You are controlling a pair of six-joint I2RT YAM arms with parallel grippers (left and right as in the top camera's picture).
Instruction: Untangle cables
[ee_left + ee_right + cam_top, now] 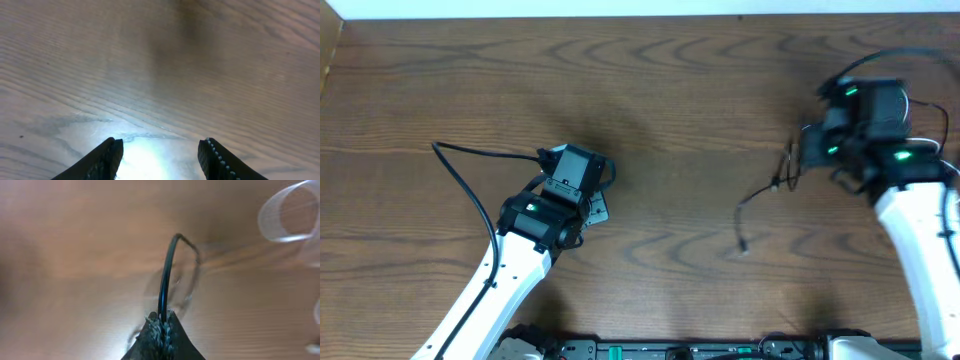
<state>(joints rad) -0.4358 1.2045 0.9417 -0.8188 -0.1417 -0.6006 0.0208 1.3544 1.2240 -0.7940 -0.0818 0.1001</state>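
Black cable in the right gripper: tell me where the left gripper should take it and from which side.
Likely the short run by its free plug end, from above on the left. The cable runs from the shut right gripper toward the middle of the table and ends with nothing around it, so the open left gripper has room.

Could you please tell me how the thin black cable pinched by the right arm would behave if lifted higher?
Probably floppy: the black cable arches from the right fingers, then trails in loose curves over the table. Likely light, being so thin. Its plug end may drag or swing.
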